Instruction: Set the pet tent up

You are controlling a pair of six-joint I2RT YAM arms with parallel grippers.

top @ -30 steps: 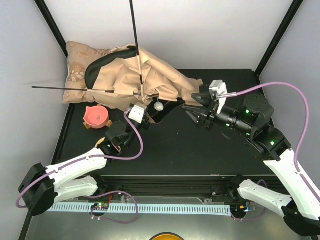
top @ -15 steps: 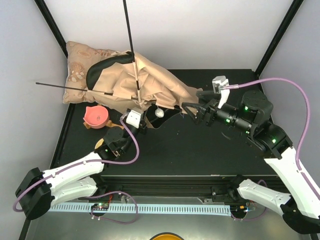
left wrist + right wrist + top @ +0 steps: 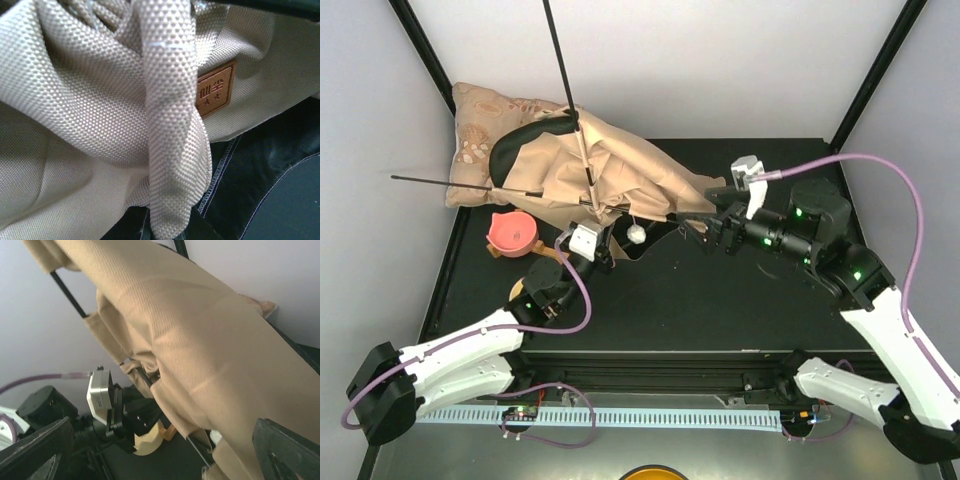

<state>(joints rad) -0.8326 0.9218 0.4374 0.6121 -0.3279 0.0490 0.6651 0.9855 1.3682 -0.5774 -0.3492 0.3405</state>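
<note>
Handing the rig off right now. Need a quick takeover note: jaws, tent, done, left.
Left gripper: jaws shut, apparently pinching a fold at the pet tent's near edge.
Right gripper: jaws wide open at the tent's right end, holding nothing.
Tent: crumpled at far left, partly over the cushion. Its poles stick out, one away, one left.
Done: poles are in the fabric, crossing.
Left: tent is not standing; spread it and get it upright.

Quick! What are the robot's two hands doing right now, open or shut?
Left gripper: shut, pinching a fold of the pet tent fabric.
Right gripper: wide open, holding nothing.
</note>
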